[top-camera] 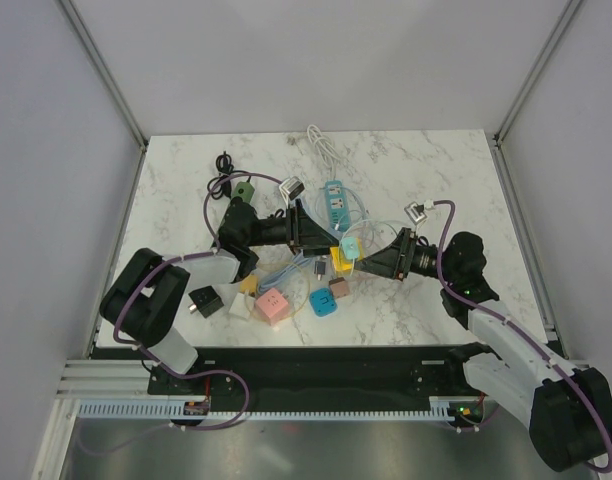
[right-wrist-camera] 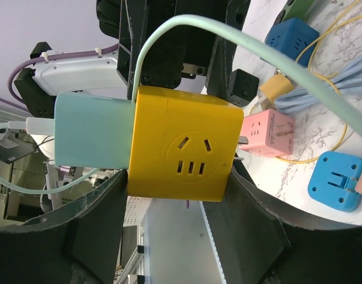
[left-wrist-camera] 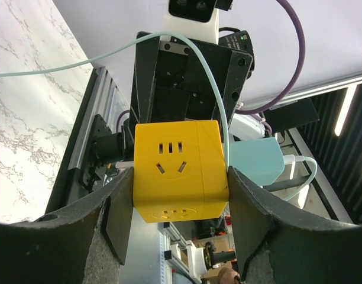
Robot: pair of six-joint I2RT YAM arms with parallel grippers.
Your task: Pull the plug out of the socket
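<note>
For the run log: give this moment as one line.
left pincer: shut on yellow socket cube | mint plug: seated in cube | right pincer: flanking cube, grip unclear

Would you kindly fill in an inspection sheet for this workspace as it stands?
Surface: white marble table.
Job's things: yellow socket cube between the grippers, mint plug seated in its side.
Clutter: pink cube, blue cube, black cube, mint power strip.
Grippers: left gripper clamps the yellow cube; right gripper flanks it, grip unclear.
Cables: mint cord arches over the cube; white cable coiled at the back.
Surroundings: grey walls; strip lights, metal frames and other gear beyond.
</note>
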